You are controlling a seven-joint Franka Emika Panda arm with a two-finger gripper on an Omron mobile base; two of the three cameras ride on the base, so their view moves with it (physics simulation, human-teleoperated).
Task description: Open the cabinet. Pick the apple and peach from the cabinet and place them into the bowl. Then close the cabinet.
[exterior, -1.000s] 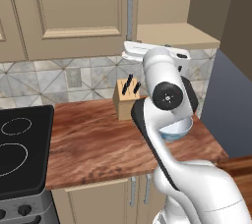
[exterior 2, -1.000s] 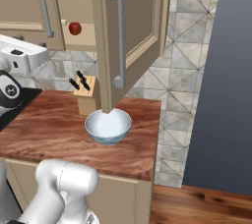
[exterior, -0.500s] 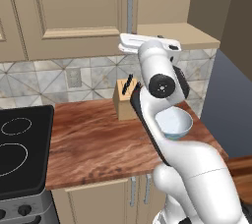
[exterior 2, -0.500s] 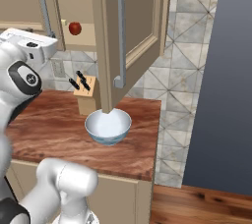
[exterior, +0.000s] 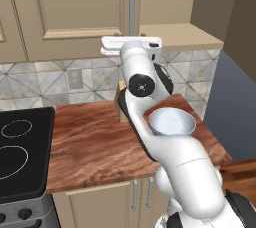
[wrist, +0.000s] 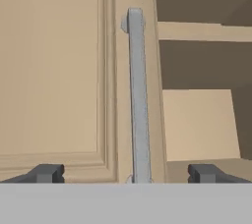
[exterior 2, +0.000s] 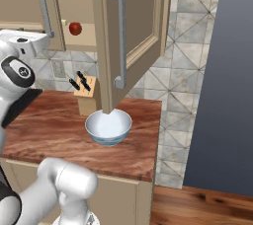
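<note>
One door of the cabinet [exterior 2: 133, 26] hangs open over the counter, the other is shut.

Inside on the shelf sits a red apple [exterior 2: 75, 28]. Before the shut left door, its grey bar handle [wrist: 139, 95] runs upright between the two fingertips of the gripper [wrist: 125, 173], whose jaws are spread wide and hold nothing. Below the open door, the bowl [exterior 2: 108, 127] rests on the wooden counter [exterior: 95, 142], just beside the knife block [exterior 2: 85, 92]. Left of the counter lies a black stovetop [exterior: 20, 147].
</note>
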